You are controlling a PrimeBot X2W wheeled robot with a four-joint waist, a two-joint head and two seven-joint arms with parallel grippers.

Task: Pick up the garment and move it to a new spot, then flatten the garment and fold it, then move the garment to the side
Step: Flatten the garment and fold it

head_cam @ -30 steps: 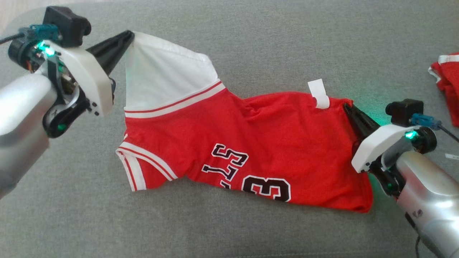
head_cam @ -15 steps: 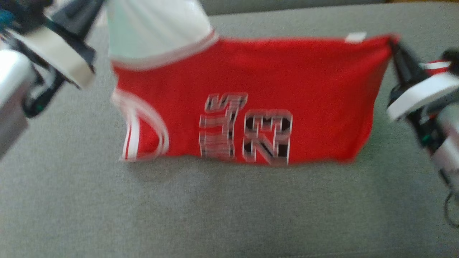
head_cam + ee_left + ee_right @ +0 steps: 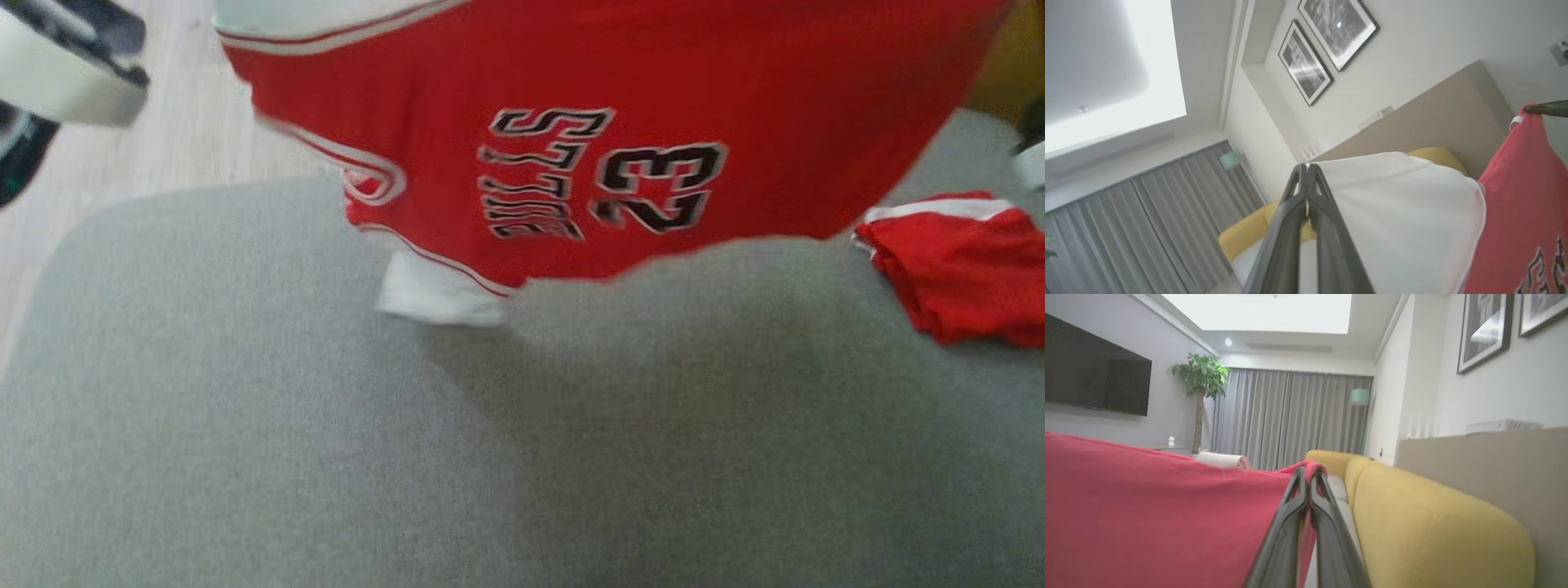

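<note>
Head view is motion-blurred, wrist views are sharp. The left gripper (image 3: 1306,173) has both dark fingers pressed together along their length, with the tips pinched on the edge of the white panel (image 3: 1396,212) of the garment (image 3: 1519,212). In the head view its pale housing sits beyond the far left corner of the grey cushion (image 3: 326,457), over the wooden floor (image 3: 180,139). The garment is a red jersey with white-and-red trim, black-and-white lettering and the number 23 (image 3: 657,188). It is held up and stretched sideways between the two grippers, hanging as a sheet over the cushion's far edge, and its upper edge runs out of the top of the head view. Its lowest part is a white sleeve piece (image 3: 441,298) dangling over the cushion left of centre; I cannot tell whether it touches the cushion. The right gripper (image 3: 1308,473) has its fingers closed tight, with a fold of the red corner nipped between the tips. The left wrist view shows that gripper's dark tip on the garment's far corner, just beside a small white tag (image 3: 1515,120). A second red garment (image 3: 963,269) with a white band lies crumpled on the cushion's right side, near the jersey's lower right corner. A yellow sofa (image 3: 1433,526) stands beyond the cushion's far right corner.
</note>
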